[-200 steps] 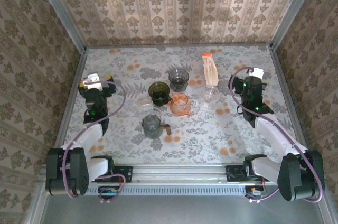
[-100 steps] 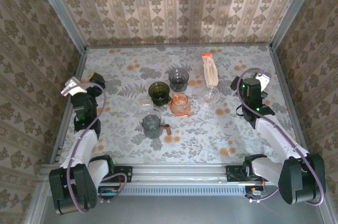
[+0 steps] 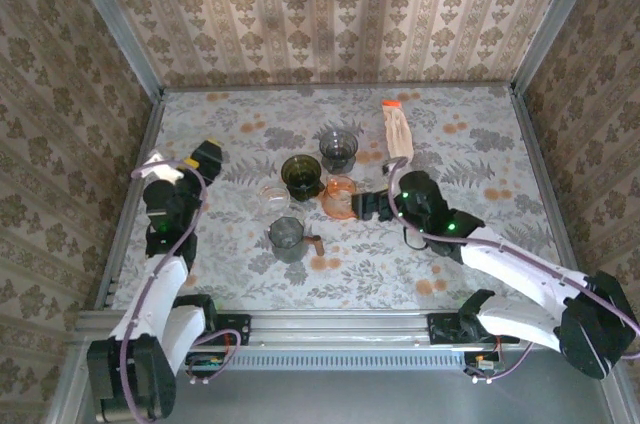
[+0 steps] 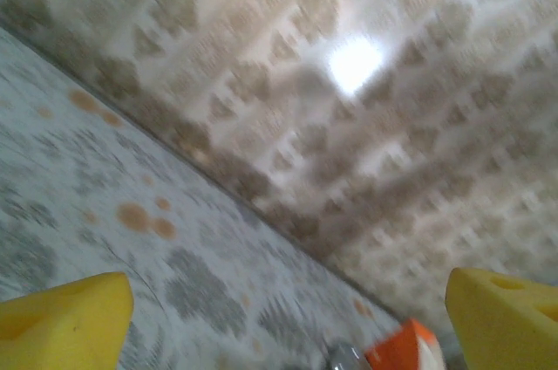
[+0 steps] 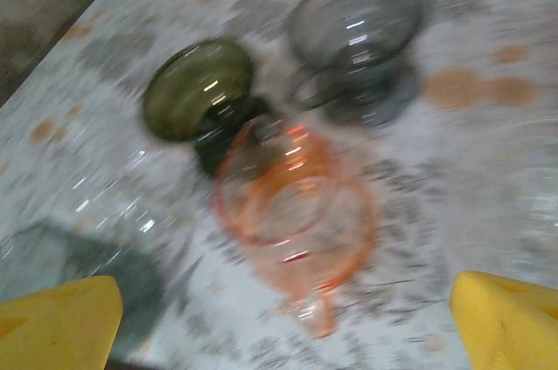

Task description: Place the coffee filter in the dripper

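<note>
Beside the orange dripper (image 3: 341, 196), the right gripper (image 3: 378, 194) hovers, fingers spread and empty. At left, the left gripper (image 3: 180, 159) is likewise released.

Coffee filter pack (image 3: 399, 139): long beige sleeve, orange cap at far end, lying flat, upper centre-right of the top view.

Drippers clustered mid-frame, all upright, mouths up:
- grey dripper (image 3: 338, 150), translucent, farthest back; upper right in the right wrist view (image 5: 356, 25).
- green dripper (image 3: 301, 176), dark glass, just left of and below the grey; (image 5: 199, 91).
- orange dripper (image 3: 340, 198), translucent, with a handle, just beside the green; centre of the wrist frame (image 5: 292, 204), blurred.
- dark grey dripper (image 3: 287, 237), lowest in frame, apart from the others.
</note>
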You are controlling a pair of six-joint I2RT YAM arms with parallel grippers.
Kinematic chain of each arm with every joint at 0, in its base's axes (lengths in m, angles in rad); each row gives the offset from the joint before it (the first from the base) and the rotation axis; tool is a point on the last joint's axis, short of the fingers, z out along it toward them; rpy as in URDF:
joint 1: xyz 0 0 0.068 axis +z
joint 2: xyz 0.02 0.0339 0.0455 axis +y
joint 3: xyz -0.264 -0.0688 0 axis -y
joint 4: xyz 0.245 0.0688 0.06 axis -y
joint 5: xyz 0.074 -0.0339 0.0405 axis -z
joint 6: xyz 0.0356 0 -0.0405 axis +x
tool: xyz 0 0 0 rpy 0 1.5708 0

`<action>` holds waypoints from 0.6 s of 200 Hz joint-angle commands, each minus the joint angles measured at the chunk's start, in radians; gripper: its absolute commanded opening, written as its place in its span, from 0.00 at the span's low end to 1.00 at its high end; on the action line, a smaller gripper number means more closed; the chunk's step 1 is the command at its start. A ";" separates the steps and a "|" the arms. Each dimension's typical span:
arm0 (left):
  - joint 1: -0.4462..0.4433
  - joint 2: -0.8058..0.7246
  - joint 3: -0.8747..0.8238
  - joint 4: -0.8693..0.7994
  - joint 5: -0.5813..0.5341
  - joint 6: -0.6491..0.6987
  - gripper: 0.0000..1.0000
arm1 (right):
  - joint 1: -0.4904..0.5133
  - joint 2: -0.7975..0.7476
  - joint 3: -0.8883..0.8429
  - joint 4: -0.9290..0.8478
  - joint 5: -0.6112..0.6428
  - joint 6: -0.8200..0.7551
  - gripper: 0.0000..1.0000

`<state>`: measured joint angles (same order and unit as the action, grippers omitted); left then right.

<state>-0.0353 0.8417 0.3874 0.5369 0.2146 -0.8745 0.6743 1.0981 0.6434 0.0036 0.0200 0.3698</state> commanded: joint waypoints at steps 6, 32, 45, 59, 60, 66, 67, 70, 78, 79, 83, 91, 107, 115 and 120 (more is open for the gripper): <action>-0.147 -0.090 -0.042 -0.175 0.008 0.040 1.00 | 0.126 0.116 0.043 0.017 -0.107 -0.090 0.97; -0.257 -0.191 -0.123 -0.250 -0.052 0.030 1.00 | 0.210 0.257 0.066 0.063 -0.130 -0.126 0.95; -0.282 -0.236 -0.147 -0.299 -0.055 0.018 1.00 | 0.238 0.310 0.080 0.089 -0.125 -0.146 0.95; -0.299 -0.279 -0.168 -0.337 -0.052 0.007 1.00 | 0.254 0.354 0.088 0.117 -0.113 -0.164 0.95; -0.300 -0.283 -0.170 -0.340 -0.052 0.006 1.00 | 0.255 0.356 0.088 0.120 -0.113 -0.166 0.95; -0.305 -0.299 -0.177 -0.350 -0.051 0.003 1.00 | 0.258 0.367 0.089 0.133 -0.115 -0.174 0.95; -0.305 -0.303 -0.178 -0.354 -0.051 0.002 1.00 | 0.257 0.369 0.090 0.134 -0.115 -0.175 0.95; -0.306 -0.311 -0.181 -0.361 -0.051 0.001 1.00 | 0.257 0.374 0.091 0.140 -0.116 -0.178 0.95; -0.309 -0.332 -0.186 -0.378 -0.052 -0.002 1.00 | 0.257 0.388 0.093 0.156 -0.120 -0.186 0.95; -0.310 -0.334 -0.187 -0.380 -0.052 -0.003 1.00 | 0.258 0.390 0.094 0.157 -0.121 -0.187 0.95; -0.311 -0.344 -0.190 -0.386 -0.052 -0.004 1.00 | 0.258 0.396 0.097 0.162 -0.125 -0.192 0.95; -0.310 -0.359 -0.195 -0.396 -0.051 -0.006 1.00 | 0.258 0.411 0.104 0.167 -0.137 -0.203 0.93; -0.310 -0.379 -0.203 -0.409 -0.054 -0.011 0.99 | 0.258 0.437 0.123 0.171 -0.165 -0.218 0.88; -0.311 -0.380 -0.205 -0.410 -0.053 -0.015 0.99 | 0.261 0.446 0.129 0.174 -0.178 -0.223 0.85; -0.311 -0.380 -0.206 -0.408 -0.053 -0.017 0.99 | 0.261 0.451 0.132 0.176 -0.183 -0.226 0.83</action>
<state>-0.3408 0.4793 0.1955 0.1577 0.1749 -0.8703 0.9302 1.5208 0.7326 0.1322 -0.1066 0.1875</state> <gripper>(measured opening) 0.992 0.866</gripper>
